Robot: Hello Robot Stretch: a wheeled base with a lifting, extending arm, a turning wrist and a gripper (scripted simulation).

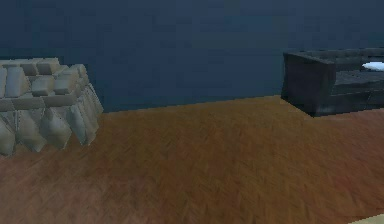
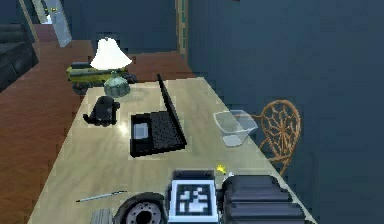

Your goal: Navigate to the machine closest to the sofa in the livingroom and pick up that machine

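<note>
An open laptop (image 2: 158,125) is set at the middle of the tabletop (image 2: 90,170), a lamp (image 2: 110,58) beyond it and a clear bowl (image 2: 236,126) near it. The hand (image 2: 138,211) is seen at the near edge; its spread, and whether anything is held, cannot be made out. A dark sofa (image 1: 335,80) is seen at the forward view's right.

Arm: I read the arm (image 2: 262,202) as a dark ribbed block at the arm side view's bottom edge, right of the middle. Little of its length shows.
Marker: one white square with black marks (image 2: 195,198) sits just left of the arm's block, its face turned up toward the camera.
Gripper: the gripper (image 2: 138,212) shows as a dark rounded body just left of the marker, cut by the bottom edge.
Fingers: I cannot make out the far end or the fingertips.
Load: I cannot tell whether the gripper holds anything.
</note>
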